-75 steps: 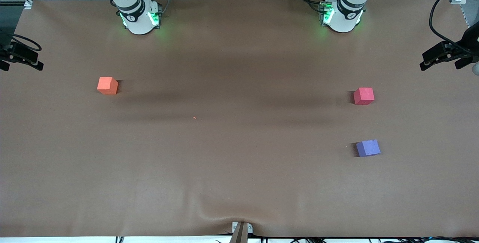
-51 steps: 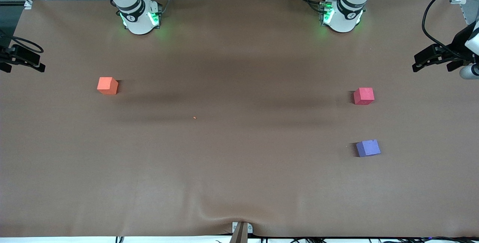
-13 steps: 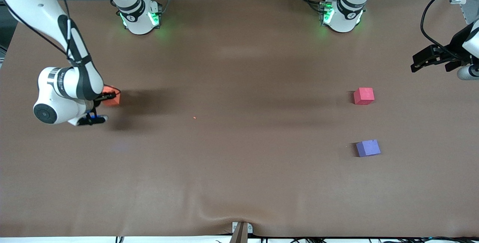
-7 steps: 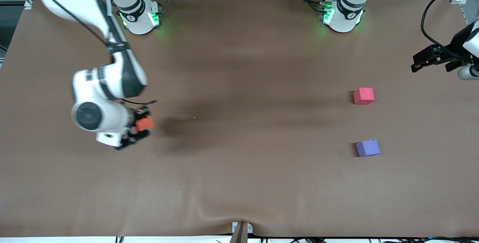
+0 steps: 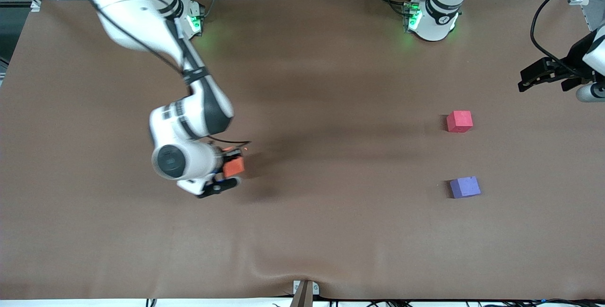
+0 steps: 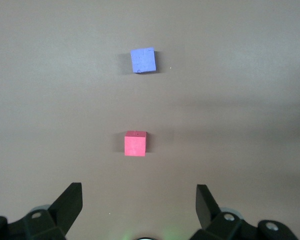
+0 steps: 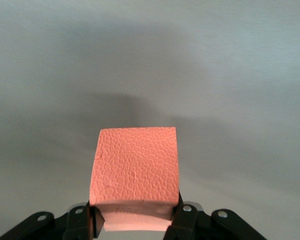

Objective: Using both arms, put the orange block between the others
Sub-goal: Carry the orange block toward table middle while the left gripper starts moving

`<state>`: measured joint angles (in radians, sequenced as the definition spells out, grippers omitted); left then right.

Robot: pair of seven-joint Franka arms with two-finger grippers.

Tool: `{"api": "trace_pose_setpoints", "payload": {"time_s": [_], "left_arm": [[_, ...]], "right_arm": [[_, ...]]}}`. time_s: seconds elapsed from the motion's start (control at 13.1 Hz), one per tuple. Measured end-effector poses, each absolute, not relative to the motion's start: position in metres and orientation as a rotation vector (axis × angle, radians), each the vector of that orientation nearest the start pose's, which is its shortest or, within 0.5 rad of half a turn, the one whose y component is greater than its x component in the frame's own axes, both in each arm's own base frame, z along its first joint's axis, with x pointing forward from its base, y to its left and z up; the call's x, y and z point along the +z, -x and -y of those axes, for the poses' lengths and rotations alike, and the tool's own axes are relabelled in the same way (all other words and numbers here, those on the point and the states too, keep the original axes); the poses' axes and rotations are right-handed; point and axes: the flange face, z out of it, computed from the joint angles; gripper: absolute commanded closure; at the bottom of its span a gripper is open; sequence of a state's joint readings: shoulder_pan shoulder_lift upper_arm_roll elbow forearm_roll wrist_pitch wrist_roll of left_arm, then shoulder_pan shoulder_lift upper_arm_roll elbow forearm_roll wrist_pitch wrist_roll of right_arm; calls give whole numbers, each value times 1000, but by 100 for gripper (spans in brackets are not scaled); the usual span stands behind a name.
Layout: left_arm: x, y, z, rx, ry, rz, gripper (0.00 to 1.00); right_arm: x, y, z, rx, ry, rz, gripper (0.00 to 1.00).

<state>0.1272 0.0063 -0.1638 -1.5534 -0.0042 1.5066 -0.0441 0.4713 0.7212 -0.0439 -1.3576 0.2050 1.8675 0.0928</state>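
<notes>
We carry the orange block over the brown table point(image 5: 302, 231).

Our right gripper point(image 5: 230, 167) clamps the orange block point(image 5: 233, 166) above mid-table (its pebbled foam shows only in the right wrist view). Our left gripper point(image 6: 139, 200) waits, fingers spread, over the red block point(image 5: 459, 121) and purple block point(image 5: 465, 187), well apart at the left arm's end.

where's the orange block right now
The orange block is clamped in the right gripper, up over the bare table toward the right arm's end. The red block and purple block sit apart at the left arm's end.
</notes>
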Motion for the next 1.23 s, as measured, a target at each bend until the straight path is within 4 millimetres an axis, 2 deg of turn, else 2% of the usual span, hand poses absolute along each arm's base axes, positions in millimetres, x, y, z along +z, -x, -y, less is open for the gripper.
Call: {"api": "trace_pose_setpoints", "payload": {"time_s": [0.15,0.23,0.38,0.54,0.61,0.77,1.07,1.23], "left_arm": [[617,-554,25,97,3145,-4,0],[614,-556,28,99,3146,-11,0],[608,-559,31,106,3147,-19,0],[603,-562,30,119,3148,-19,0],[599,-564,30,127,3149,-19,0],[592,-568,30,147,3149,-19,0],[582,-576,36,137,3153,-38,0],[573,-584,49,119,3157,-72,0]], "right_arm": [[269,-617,-368,329,3023,319,96],[261,-608,-387,329,3033,291,96],[240,-591,-413,376,3030,224,95],[220,-582,-428,431,2999,177,90],[214,-581,-431,447,2987,161,81],[212,-581,-437,458,2980,102,0],[214,-578,-447,454,2977,80,0],[228,-584,-450,417,2968,81,0]]}}
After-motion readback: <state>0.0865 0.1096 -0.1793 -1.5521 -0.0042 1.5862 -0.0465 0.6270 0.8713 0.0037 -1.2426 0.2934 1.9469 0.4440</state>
